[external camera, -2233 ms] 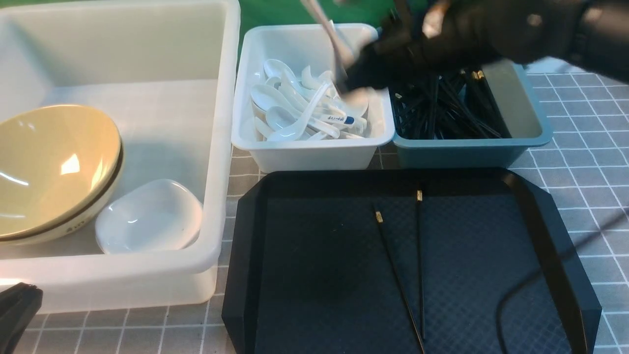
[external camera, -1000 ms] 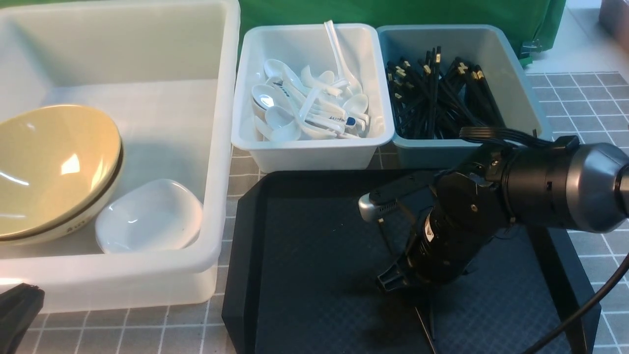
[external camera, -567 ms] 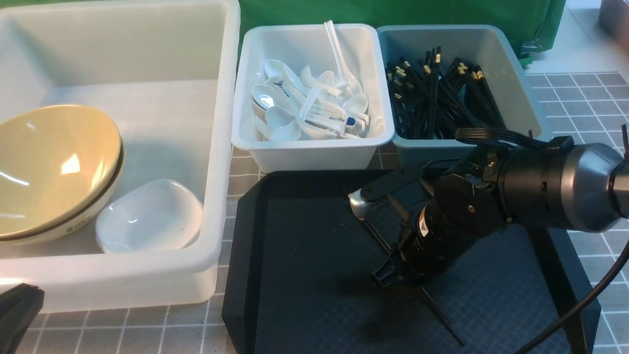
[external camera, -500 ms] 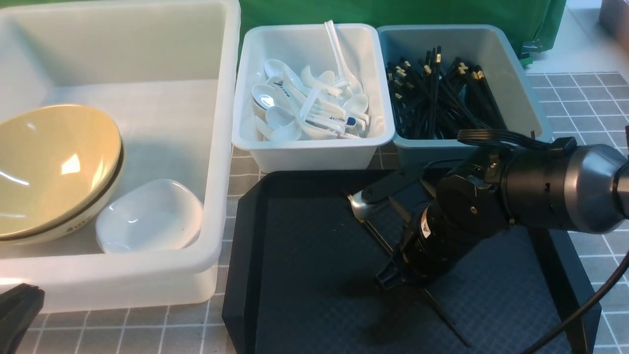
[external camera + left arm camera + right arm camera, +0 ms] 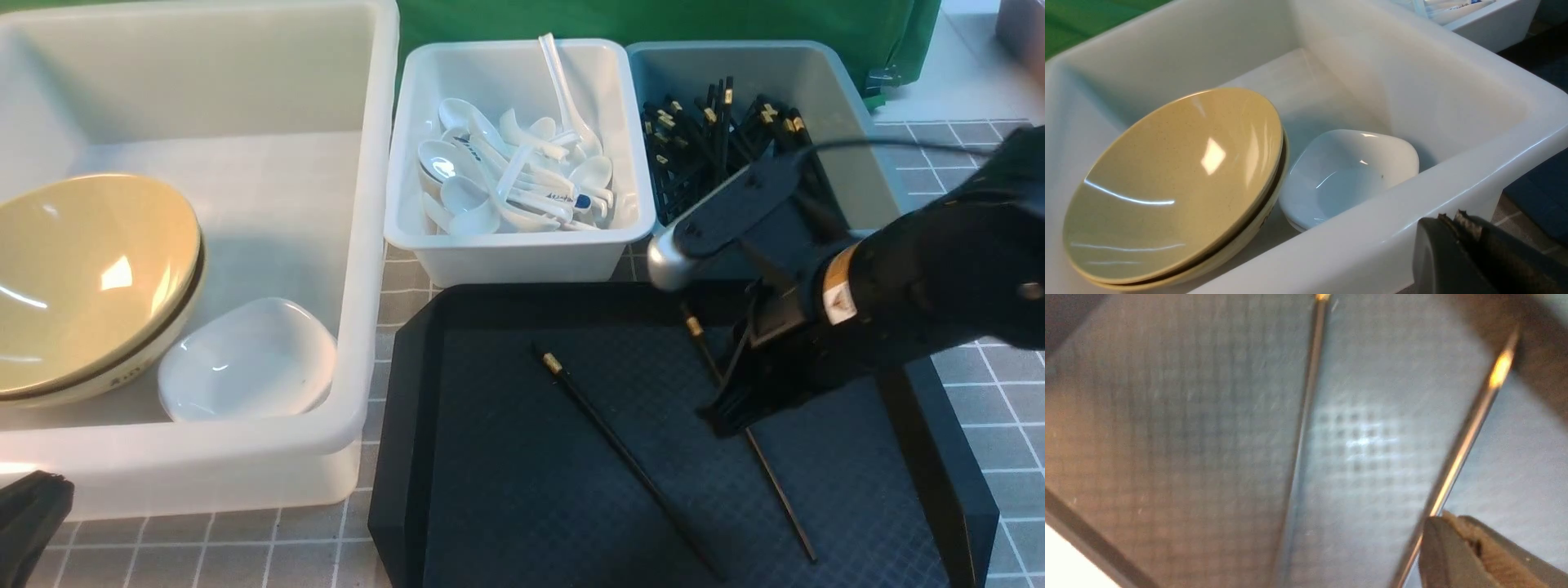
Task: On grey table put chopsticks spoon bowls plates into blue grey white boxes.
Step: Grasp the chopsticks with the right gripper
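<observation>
- Tub, big translucent white, well left of the right pincer, holds yellow bowls and a white plate.
- Black tray lies under the pincer.
- Pincer is closed tight; one of two chopsticks on the tray touches its tip, not gripped.

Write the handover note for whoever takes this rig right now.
Left gripper: shut, empty, beside the big tub.
Right gripper: shut, empty, over the black tray.
Both chopsticks lie on the tray.
Done: bowls and plate in tub; spoons in white box.
To do: both chopsticks into the blue-grey box.
</observation>
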Available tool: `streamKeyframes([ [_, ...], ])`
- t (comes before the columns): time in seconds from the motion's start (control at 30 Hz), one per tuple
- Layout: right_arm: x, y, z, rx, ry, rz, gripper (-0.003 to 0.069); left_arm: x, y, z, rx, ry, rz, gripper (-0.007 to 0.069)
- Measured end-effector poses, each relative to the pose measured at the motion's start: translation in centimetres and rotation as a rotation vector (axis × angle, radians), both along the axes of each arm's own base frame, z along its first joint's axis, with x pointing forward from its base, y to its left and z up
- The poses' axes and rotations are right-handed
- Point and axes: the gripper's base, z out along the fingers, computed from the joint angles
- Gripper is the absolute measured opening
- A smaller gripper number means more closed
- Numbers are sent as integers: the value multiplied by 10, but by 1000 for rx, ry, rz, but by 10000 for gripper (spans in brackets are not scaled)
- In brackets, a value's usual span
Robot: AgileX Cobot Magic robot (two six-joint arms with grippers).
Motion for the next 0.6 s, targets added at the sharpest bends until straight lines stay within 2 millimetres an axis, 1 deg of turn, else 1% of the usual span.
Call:
streamKeyframes([
  [0.03, 0, -1, 5, 12, -34, 7, 30, 0, 0, 0, 0, 0, 0, -8],
  [0.13, 4, -5, 10, 32, -75, -1, 30, 0, 0, 0, 0, 0, 0, -8],
  [0.23, 10, -11, 6, 26, -56, -42, 30, 0, 0, 0, 0, 0, 0, -8],
  [0.27, 14, -14, 1, 17, -33, -70, 30, 0, 0, 0, 0, 0, 0, -8],
  [0.3, 25, -24, -14, -1, 38, -149, 42, 0, 0, 0, 0, 0, 0, -8],
  [0.33, 27, -27, -15, -2, 45, -163, 45, 0, 0, 0, 0, 0, 0, -8],
  [0.37, 39, -34, -34, -6, 117, -226, 80, 0, 0, 0, 0, 0, 0, -8],
  [0.4, 44, -38, -41, -4, 142, -251, 98, 0, 0, 0, 0, 0, 0, -8],
  [0.5, 59, -43, -74, -9, 240, -304, 213, 0, 0, 0, 0, 0, 0, -8],
  [0.53, 62, -43, -84, -16, 267, -314, 255, 0, 0, 0, 0, 0, 0, -8],
  [0.6, 65, -42, -100, -29, 307, -324, 315, 0, 0, 0, 0, 0, 0, -8],
])
